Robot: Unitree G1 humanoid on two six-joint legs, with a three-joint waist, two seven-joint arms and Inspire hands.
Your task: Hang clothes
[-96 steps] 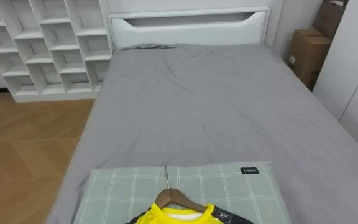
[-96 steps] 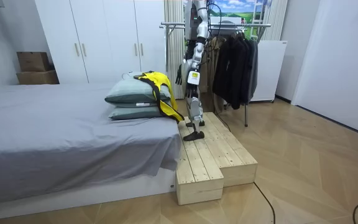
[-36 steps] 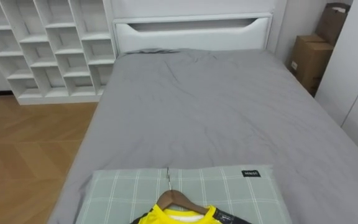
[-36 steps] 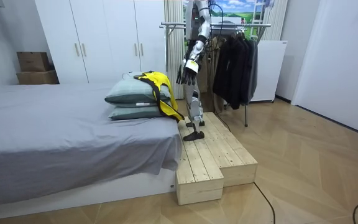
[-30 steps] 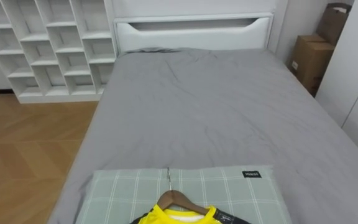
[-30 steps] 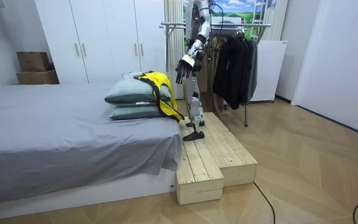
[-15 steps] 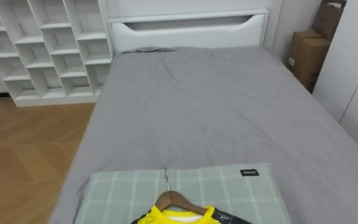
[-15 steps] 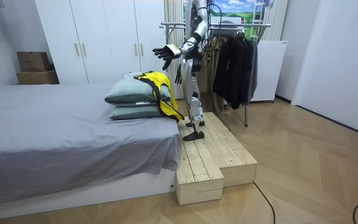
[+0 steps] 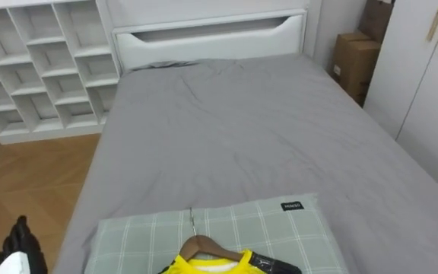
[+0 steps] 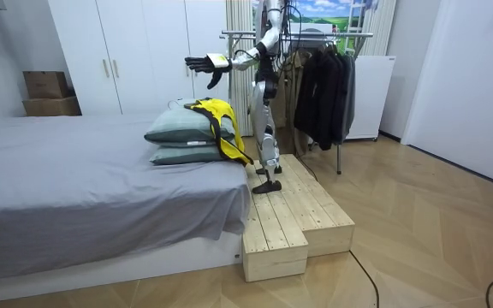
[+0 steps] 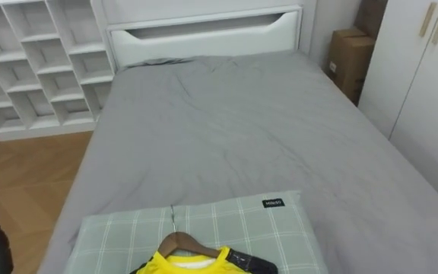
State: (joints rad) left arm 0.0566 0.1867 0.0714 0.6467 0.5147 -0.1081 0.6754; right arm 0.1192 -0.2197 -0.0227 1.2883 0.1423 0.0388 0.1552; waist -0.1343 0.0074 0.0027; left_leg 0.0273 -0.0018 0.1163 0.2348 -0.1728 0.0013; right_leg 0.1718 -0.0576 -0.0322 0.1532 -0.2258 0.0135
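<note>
A yellow shirt on a wooden hanger lies on green checked pillows at the near end of the grey bed. In the room view the shirt drapes over the stacked pillows. I stand on a wooden platform beside them, facing the bed. My left hand is raised at the lower left, open with fingers straight, off the bed's side. In the room view that hand reaches out above the pillows, well clear of the shirt. My right hand hangs at my side.
A clothes rack with dark garments stands right behind me. White cube shelves lie left of the bed, a cardboard box and white wardrobe doors to its right. The white headboard closes the far end.
My left arm has swung up from my side and stretched forward over the pillows, bringing the hand into the eye views. The head camera has turned a little. The shirt has not moved.
</note>
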